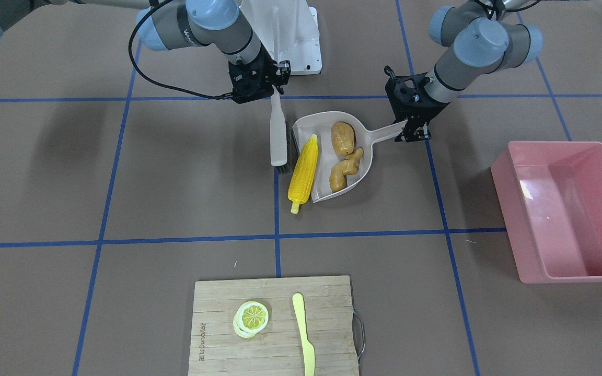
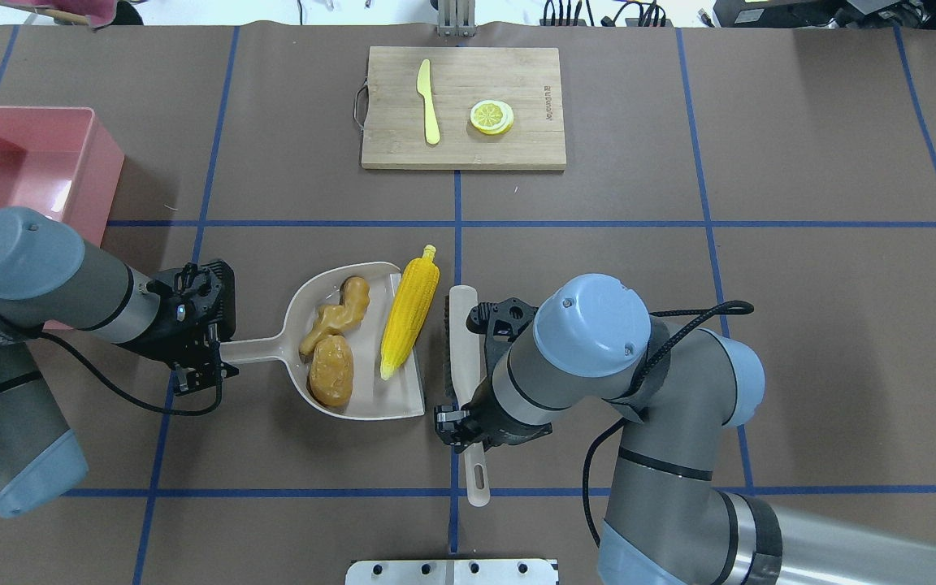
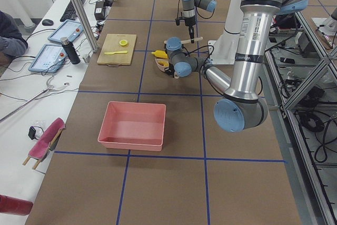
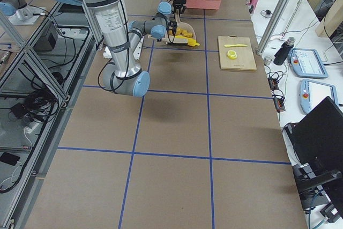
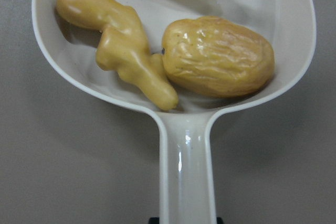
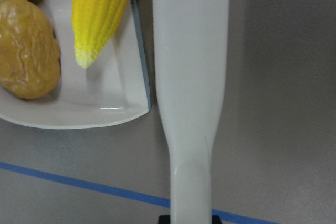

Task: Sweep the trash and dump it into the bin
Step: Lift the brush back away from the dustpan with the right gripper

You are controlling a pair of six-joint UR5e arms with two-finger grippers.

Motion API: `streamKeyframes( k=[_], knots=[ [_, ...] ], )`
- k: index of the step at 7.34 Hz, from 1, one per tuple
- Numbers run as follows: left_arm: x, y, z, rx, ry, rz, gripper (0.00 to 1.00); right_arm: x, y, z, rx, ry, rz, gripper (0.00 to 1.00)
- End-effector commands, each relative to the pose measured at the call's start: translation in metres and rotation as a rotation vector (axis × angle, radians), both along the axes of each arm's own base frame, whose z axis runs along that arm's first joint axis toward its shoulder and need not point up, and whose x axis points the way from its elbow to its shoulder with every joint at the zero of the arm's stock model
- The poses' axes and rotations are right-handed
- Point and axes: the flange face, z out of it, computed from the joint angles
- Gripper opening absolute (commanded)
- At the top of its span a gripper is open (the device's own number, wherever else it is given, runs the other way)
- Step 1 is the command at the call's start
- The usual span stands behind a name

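Note:
The beige dustpan lies mid-table and holds the brown potato and the tan ginger root. The yellow corn cob lies along the pan's open edge, its far end sticking out onto the table. My left gripper is shut on the dustpan's handle. My right gripper is shut on the white brush, which lies right beside the corn. The pink bin stands at the left, beyond my left arm. In the front view the corn, the potato, the ginger and the bin show too.
A wooden cutting board at the far middle carries a lemon slice and a pale yellow knife. The robot's white base plate is behind the brush. Blue tape lines cross the brown table.

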Motion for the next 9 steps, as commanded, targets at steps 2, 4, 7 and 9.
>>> streamKeyframes(
  k=[2,4,7,9],
  knots=[
    [0.001,-0.001,0.002,0.000,-0.004,0.001,0.00,0.044,-0.033,0.007,0.165,0.185,-0.106,0.00],
    [0.001,0.000,0.002,0.001,-0.003,0.001,0.00,0.038,-0.049,0.004,0.216,0.254,-0.114,0.00],
    [0.000,0.000,0.004,-0.001,-0.007,0.000,0.00,-0.011,-0.083,-0.006,0.232,0.376,-0.078,0.00],
    [-0.001,0.000,0.003,0.000,-0.006,0.000,0.00,-0.034,-0.096,0.000,0.223,0.429,-0.074,0.00]
  ],
)
